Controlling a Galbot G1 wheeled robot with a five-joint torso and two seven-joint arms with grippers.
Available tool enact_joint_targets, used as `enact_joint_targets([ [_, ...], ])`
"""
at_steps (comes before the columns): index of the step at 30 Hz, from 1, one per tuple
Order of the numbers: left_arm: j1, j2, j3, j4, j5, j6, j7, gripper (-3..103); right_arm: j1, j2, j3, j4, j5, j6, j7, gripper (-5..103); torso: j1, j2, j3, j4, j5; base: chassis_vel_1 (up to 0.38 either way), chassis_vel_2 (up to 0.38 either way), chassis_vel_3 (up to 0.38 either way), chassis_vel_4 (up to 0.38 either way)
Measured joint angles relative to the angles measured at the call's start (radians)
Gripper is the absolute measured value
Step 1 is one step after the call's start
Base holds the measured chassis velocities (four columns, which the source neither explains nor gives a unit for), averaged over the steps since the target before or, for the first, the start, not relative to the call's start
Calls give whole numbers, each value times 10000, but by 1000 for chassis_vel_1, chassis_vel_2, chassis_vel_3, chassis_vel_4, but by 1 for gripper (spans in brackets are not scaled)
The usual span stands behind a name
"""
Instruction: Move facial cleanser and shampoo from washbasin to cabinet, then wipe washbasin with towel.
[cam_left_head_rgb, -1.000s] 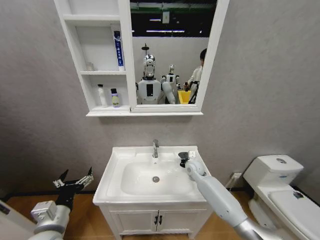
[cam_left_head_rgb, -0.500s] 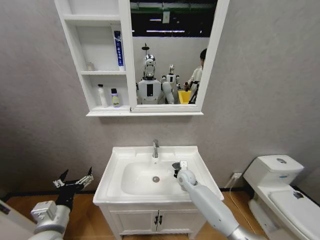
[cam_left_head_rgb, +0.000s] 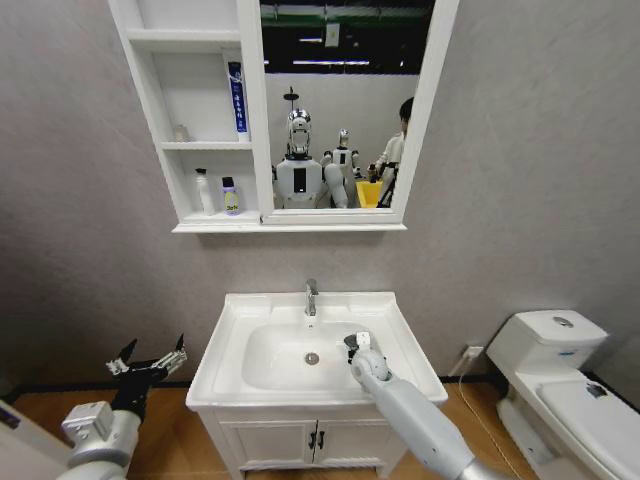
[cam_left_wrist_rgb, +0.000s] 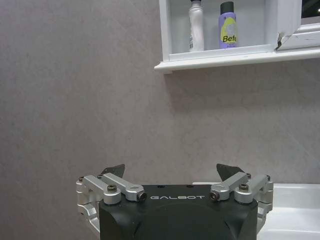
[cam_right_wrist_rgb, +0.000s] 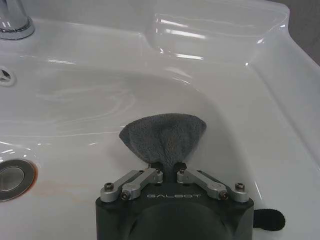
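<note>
In the head view, the right gripper (cam_left_head_rgb: 352, 343) reaches into the right side of the washbasin (cam_left_head_rgb: 228, 350) bowl, just right of the drain (cam_left_head_rgb: 312, 358), with the chrome faucet (cam_left_head_rgb: 311, 297) at the far rim. The left gripper (cam_left_head_rgb: 150, 362) hangs left of the vanity, well apart from the washbasin. Two bottles (cam_left_head_rgb: 217, 193) stand upright on the lowest shelf of the cabinet (cam_left_head_rgb: 190, 120); a blue tube (cam_left_head_rgb: 236, 97) stands one shelf up.

The left wrist view shows the left gripper (cam_left_wrist_rgb: 170, 176) with fingers spread apart and holding nothing, pointing at the wall below the cabinet shelf (cam_left_wrist_rgb: 220, 56).

The right wrist view shows the right gripper (cam_right_wrist_rgb: 166, 172) with fingers clamped on the grey towel (cam_right_wrist_rgb: 165, 138), which fans out ahead of them and presses on the bowl's inner slope.
</note>
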Motion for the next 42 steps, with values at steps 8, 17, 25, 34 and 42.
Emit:
enact_joint_targets([
  [8, 0, 0, 0, 0, 0, 0, 0, 100, -148, -273, -47, 93, -4, -12, 8, 8, 0, 0, 0, 2, 1, 0, 0, 0, 0],
  [17, 0, 0, 0, 0, 0, 0, 0, 100, -141, -145, -19, -111, -80, 45, -176, 8, 0, 0, -1, -2, -1, 0, 0, 0, 0],
  [25, 0, 0, 0, 0, 0, 0, 0, 100, -125, 510, 122, -684, -501, 213, -566, 8, 0, 0, 1, -2, -1, 0, 0, 0, 0],
  [34, 0, 0, 0, 0, 0, 0, 0, 100, -181, 899, 159, -1085, -1044, 475, -1172, 8, 0, 0, 1, 0, -1, 0, 0, 0, 0],
  [42, 0, 0, 0, 0, 1, 0, 0, 100, -83, 1121, 171, -1371, -1257, 787, -1830, 8, 0, 0, 1, 0, 0, 0, 0, 0, 0],
])
